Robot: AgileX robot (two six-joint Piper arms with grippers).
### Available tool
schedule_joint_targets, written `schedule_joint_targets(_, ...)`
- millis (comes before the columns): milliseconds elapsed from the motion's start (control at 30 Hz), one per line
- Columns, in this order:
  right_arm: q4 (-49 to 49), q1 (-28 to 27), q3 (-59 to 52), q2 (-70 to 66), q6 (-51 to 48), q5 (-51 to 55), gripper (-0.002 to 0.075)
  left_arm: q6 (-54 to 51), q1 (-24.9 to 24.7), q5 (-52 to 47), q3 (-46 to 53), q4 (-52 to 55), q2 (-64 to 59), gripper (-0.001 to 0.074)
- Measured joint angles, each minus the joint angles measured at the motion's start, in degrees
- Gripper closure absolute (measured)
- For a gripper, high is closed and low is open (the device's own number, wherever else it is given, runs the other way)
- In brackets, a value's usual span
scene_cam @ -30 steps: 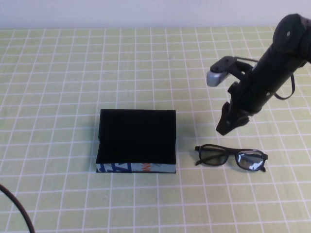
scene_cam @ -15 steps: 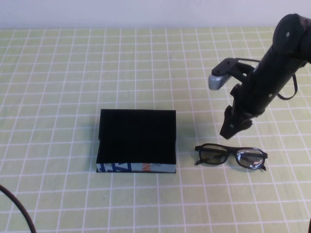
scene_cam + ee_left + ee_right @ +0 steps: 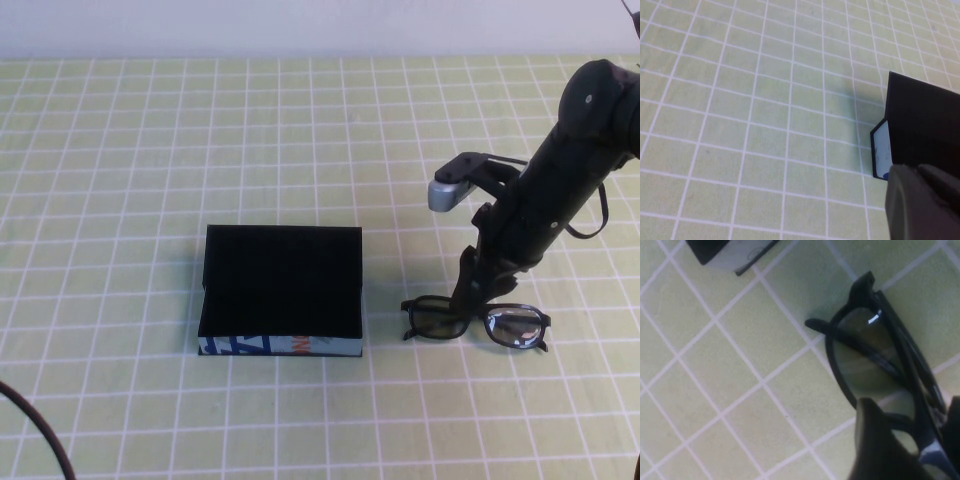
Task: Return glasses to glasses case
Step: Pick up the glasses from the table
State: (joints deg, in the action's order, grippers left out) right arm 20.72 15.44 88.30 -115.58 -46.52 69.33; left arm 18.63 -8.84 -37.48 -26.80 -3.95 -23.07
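The glasses case (image 3: 281, 285) lies open at mid-table, matte black, its blue-and-white side facing the near edge. It also shows in the left wrist view (image 3: 922, 120) and as a corner in the right wrist view (image 3: 725, 252). The black glasses (image 3: 478, 323) lie on the cloth just right of the case. My right gripper (image 3: 468, 298) is down at the glasses, open, one finger on each side of the frame near the bridge (image 3: 912, 440). The glasses (image 3: 870, 347) lie flat between the fingers. My left gripper (image 3: 918, 172) is held up out of the high view, shut and empty.
A green cloth with a white grid (image 3: 150, 150) covers the whole table. A black cable (image 3: 40, 435) crosses the near left corner. The right arm's grey camera block (image 3: 447, 193) sits above the glasses.
My right gripper has come down and toward the near edge, from above and behind the glasses to straddling their frame. The glasses and case have not moved.
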Motion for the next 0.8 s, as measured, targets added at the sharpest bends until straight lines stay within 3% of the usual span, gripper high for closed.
schedule_joint_targets(167, 1.3, 0.0, -1.1, -0.1, 2.1, 0.0, 0.0489, 0.0, 0.0, 0.0, 0.0, 0.0, 0.0, 0.0738)
schedule_joint_targets(800, 1.4, 0.0, -1.9, -0.1, 2.7, 0.0, 0.0531, 0.0, 0.0, -0.4, 0.0, 0.0, 0.0, 0.0738)
